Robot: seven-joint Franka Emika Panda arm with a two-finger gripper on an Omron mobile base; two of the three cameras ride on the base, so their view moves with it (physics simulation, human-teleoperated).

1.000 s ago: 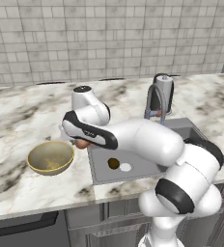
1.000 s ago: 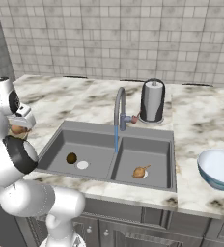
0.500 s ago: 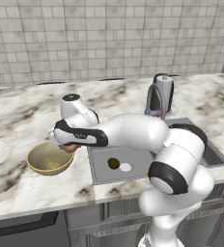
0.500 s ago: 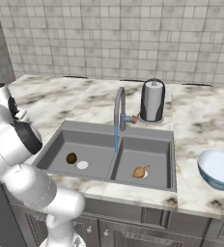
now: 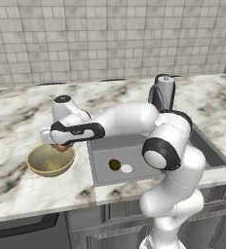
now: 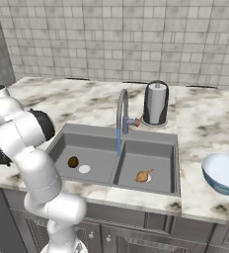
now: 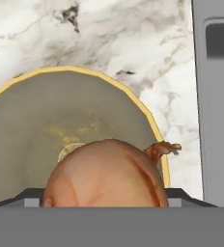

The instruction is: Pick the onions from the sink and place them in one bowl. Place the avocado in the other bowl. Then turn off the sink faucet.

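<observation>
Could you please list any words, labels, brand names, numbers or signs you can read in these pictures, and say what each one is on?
There are none to read.
The yellow bowl, the blue-white bowl, the onion in the gripper, the faucet and the dark canister carry no lettering.
The small reddish mark at the faucet's base is only a coloured spot, not a sign.

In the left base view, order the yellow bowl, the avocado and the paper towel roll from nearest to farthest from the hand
1. Yellow bowl, right under the hand.
2. Avocado, in the sink's left basin.
3. Paper towel roll, on the counter behind the sink.
</observation>
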